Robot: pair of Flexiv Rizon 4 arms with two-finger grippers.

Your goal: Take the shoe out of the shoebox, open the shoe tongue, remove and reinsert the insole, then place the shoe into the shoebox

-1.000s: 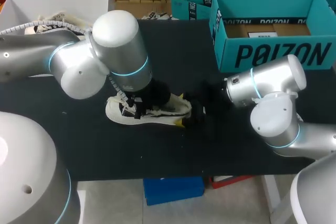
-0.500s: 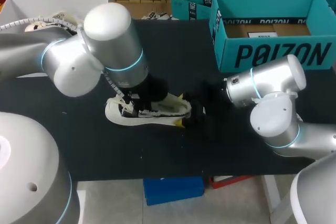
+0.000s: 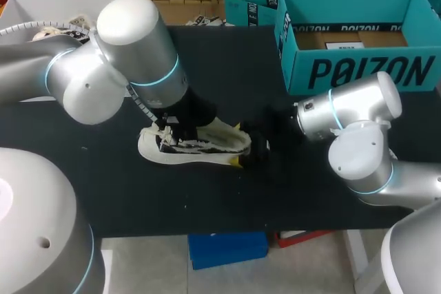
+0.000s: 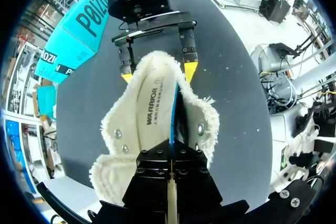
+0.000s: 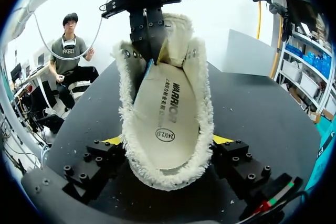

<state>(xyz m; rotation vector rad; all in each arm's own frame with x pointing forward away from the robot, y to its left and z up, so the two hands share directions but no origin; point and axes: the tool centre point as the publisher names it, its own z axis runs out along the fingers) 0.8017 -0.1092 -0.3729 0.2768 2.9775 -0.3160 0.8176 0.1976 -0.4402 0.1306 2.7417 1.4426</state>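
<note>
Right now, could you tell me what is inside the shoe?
The insole, one edge pinched by the left claw; the floor of the shoe beneath is covered.

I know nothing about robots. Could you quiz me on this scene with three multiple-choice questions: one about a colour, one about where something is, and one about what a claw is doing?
1. The shoebox is:
A. red
B. teal
C. yellow

2. The shoe sits:
A. on the table
B. in the shoebox
C. on the floor

3. The left claw is:
A. open, clear of the shoe
B. gripping the shoebox
C. shut on the insole

Answers:
1. B: the head view shows its walls are teal.
2. A: it lies on the black table, with the right claw clasping its heel from both sides.
3. C: its fingers pinch the insole's edge inside the shoe.
</note>
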